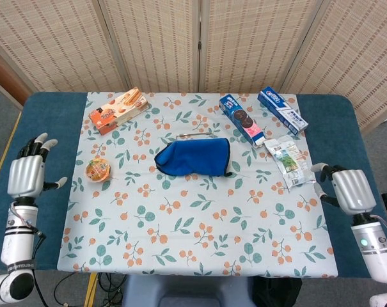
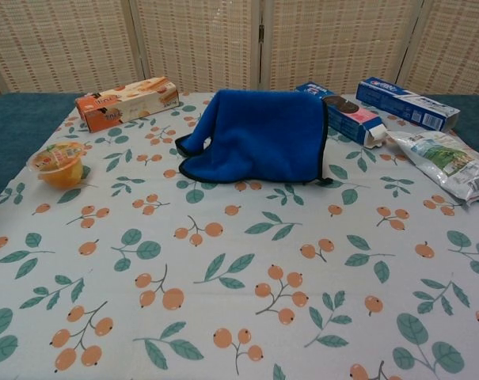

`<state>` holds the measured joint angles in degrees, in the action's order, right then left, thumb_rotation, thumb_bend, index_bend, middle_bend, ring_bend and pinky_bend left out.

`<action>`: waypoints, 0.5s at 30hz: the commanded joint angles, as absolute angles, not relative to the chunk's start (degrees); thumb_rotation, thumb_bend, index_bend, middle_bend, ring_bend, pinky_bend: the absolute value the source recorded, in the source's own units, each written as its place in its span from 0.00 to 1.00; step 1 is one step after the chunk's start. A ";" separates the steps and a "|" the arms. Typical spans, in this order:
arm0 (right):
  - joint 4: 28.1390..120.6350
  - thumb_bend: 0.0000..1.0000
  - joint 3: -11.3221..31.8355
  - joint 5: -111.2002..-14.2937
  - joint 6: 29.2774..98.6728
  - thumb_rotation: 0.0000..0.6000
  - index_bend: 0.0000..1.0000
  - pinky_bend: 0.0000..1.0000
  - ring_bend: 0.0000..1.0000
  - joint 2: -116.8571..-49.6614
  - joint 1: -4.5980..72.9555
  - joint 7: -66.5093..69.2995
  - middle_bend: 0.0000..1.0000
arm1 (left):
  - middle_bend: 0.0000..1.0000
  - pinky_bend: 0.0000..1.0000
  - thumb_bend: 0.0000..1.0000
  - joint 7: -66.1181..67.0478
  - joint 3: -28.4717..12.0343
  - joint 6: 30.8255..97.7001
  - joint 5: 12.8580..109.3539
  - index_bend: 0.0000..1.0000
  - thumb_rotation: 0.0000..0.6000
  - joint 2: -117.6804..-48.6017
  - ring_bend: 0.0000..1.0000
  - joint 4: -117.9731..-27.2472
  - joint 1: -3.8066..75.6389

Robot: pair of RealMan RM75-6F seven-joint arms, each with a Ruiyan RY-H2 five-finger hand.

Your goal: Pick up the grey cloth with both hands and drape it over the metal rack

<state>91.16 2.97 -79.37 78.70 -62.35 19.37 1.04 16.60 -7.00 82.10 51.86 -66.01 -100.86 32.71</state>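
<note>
Left hand [image 1: 25,176] is hovering over the blue worktop [image 1: 46,121] off the left edge of the floral tablecloth [image 1: 199,224], fingers spread, gripping nothing. Head view only; chest view isn't catching it.

Orange jelly cup [image 1: 98,169] is sitting just inside the cloth's left edge, nearest thing to that hand. Orange biscuit box [image 1: 118,110] is lying at far left, angled.

The cloth [image 1: 194,157], which is reading blue with dark edging rather than grey, is sitting mid-tablecloth, roughly midway between the two hands and well apart from both. In the chest view it's hanging tent-like [image 2: 259,134] over something that's holding it up; the support itself is hidden, apart from a thin metal rod [image 1: 194,135] showing just behind it in the head view.

Blue cookie box [image 1: 240,119] is lying right of the cloth, then a blue toothpaste box [image 1: 282,110], then a clear snack bag [image 1: 287,160].

Right hand [image 1: 348,189] is hanging past the tablecloth's right edge over the worktop, fingers apart, gripping nothing, near the snack bag but not touching it.
</note>
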 commanded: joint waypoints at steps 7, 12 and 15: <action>91.25 0.40 1.02 -82.22 84.07 1.00 0.42 0.75 0.49 -62.75 13.50 3.19 0.56 | 0.10 0.16 0.00 15.40 -1.81 90.27 61.37 0.18 1.00 -65.19 0.08 -104.41 23.11; 91.58 0.40 0.40 -82.46 85.02 1.00 0.42 0.75 0.49 -62.93 11.37 2.54 0.57 | 0.10 0.16 0.00 15.11 -0.89 92.97 64.62 0.19 1.00 -65.40 0.08 -104.37 19.64; 91.96 0.40 0.05 -82.21 84.55 1.00 0.42 0.75 0.49 -62.66 10.50 2.38 0.57 | 0.10 0.16 0.00 14.41 -0.56 93.27 66.15 0.19 1.00 -65.39 0.08 -103.54 18.07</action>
<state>91.86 0.15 -82.28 84.66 -62.73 10.63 2.42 14.77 -0.81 93.07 65.68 -65.38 -103.89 18.55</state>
